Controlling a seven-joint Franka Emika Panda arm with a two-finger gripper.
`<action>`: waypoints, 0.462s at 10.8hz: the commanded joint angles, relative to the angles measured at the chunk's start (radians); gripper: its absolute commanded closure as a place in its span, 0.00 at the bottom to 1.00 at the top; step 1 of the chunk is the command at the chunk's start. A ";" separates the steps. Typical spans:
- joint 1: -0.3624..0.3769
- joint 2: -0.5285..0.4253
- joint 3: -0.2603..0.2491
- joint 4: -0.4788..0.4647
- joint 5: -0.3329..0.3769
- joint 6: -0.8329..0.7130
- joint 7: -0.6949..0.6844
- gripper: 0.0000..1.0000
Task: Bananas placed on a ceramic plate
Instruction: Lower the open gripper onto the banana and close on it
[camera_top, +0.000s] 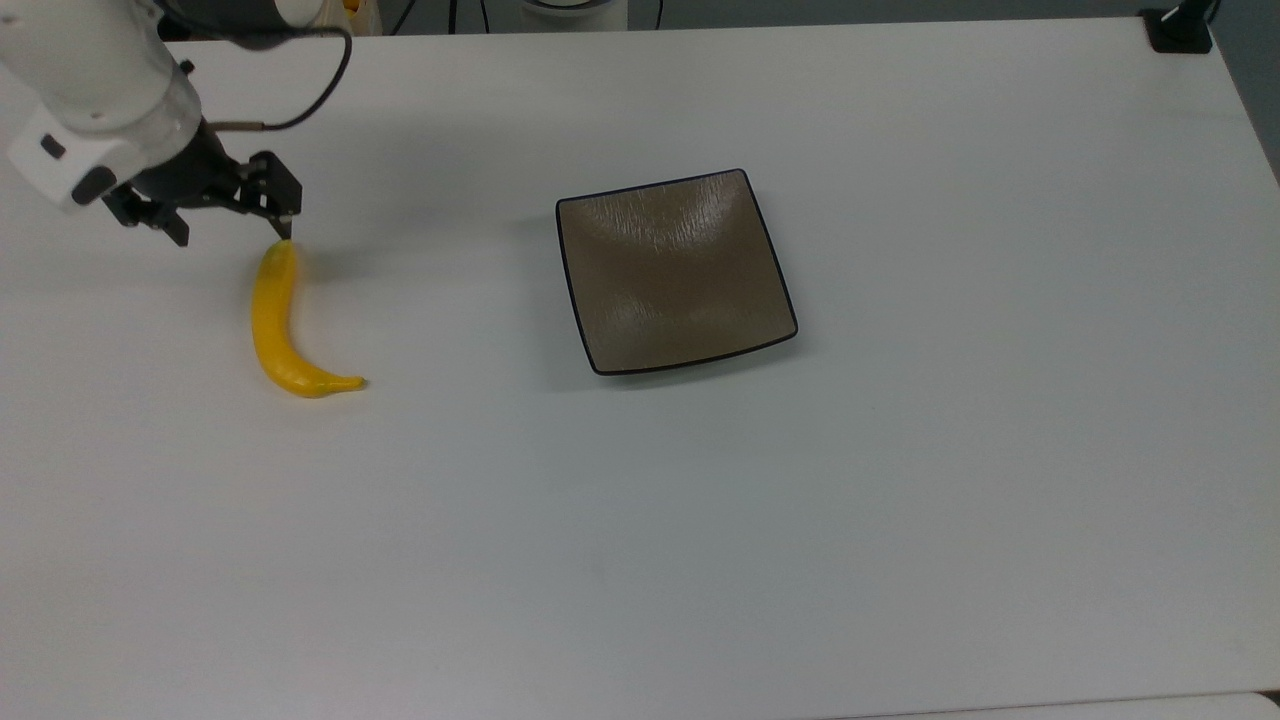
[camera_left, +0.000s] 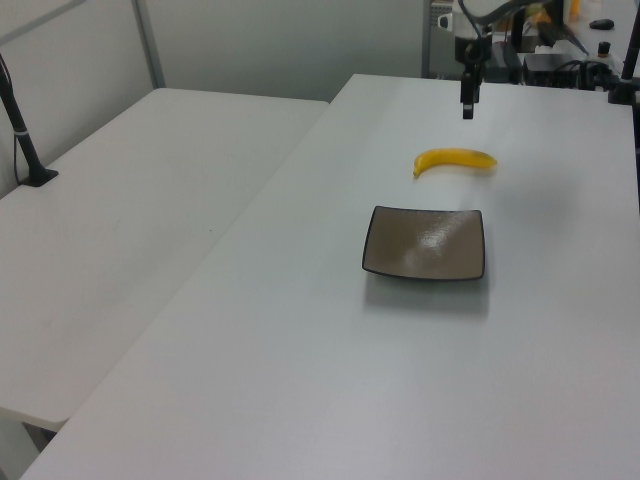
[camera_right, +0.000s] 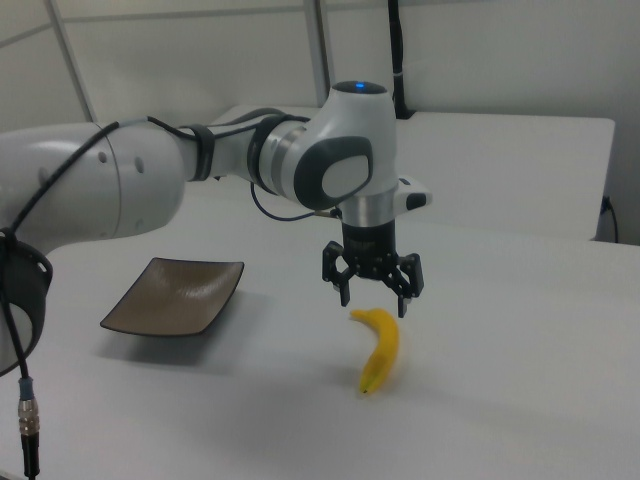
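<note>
Fingers (camera_top: 233, 241) spread above banana (camera_top: 273, 325), plate (camera_top: 675, 270) apart

Gripper (camera_right: 374, 298) hung open, fingers pointing down, just above the far end of the banana (camera_right: 381, 348). Banana lay flat on the white table (camera_right: 520, 380). Ceramic plate (camera_right: 175, 296) sat apart, toward the right view's left, nothing on it.

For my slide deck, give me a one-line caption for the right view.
Open gripper poised just above one end of the banana on the white table, with the brown plate empty nearby.
</note>
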 joint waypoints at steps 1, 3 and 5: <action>0.001 0.037 0.013 -0.036 -0.037 0.108 0.072 0.00; 0.004 0.077 0.013 -0.039 -0.063 0.155 0.102 0.00; 0.006 0.099 0.013 -0.086 -0.066 0.255 0.126 0.00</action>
